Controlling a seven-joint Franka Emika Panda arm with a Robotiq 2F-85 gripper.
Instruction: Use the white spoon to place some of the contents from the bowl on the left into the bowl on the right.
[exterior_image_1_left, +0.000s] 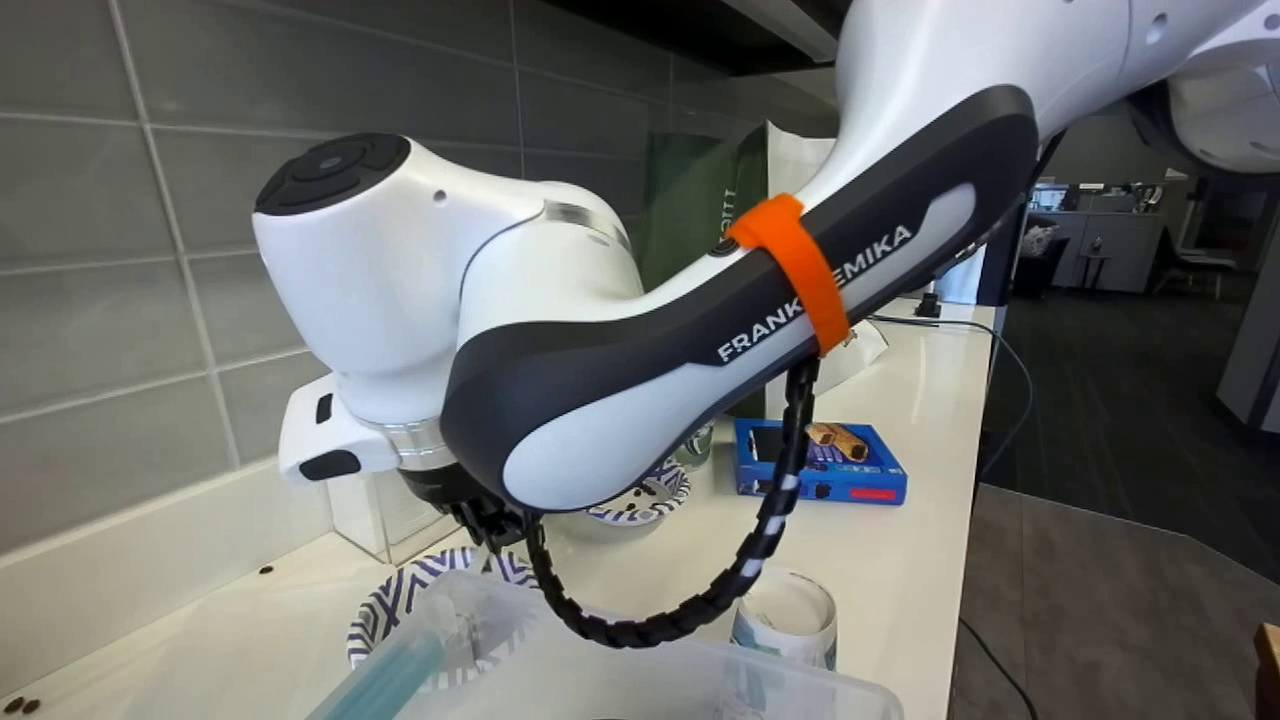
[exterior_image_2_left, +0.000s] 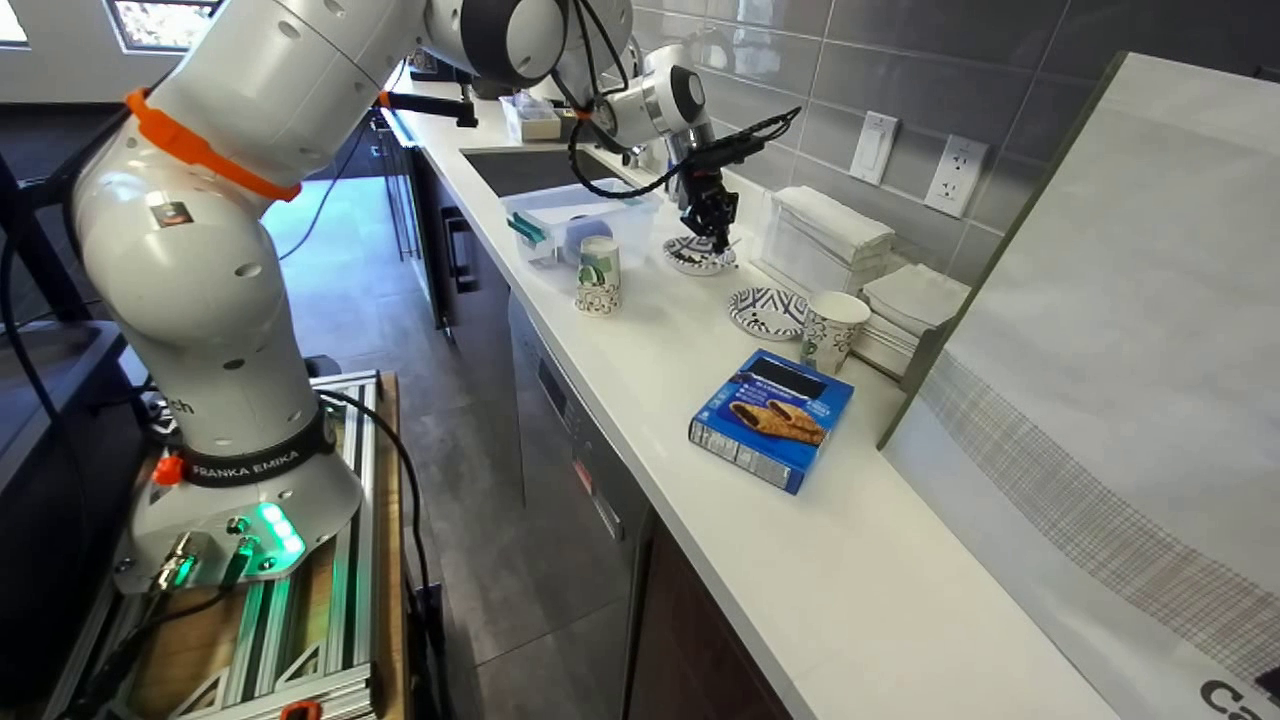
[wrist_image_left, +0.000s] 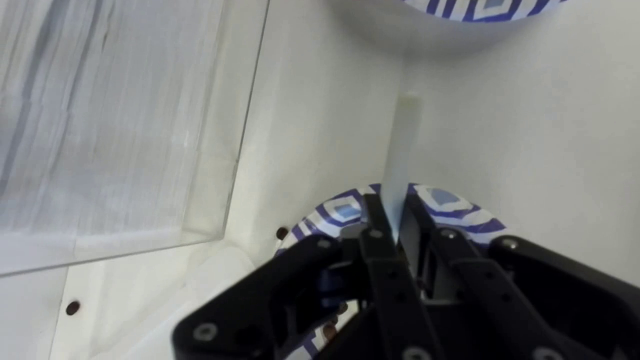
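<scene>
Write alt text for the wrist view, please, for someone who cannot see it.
A gripper pinches a white spoon over a patterned bowl holding brown pieces. Another bowl's rim shows at top; a clear napkin holder stands left.

Blue box lying flat — paper cup beside it.

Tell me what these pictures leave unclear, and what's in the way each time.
The white spoon, wrist view: scoop lost behind the end effector; load unknown.
Bowl beneath, wrist view: end effector covers most contents.
Other bowl, wrist view: inside cut off by the top edge.
Paper bag, in an exterior view: lettering cut off by the right edge.
</scene>
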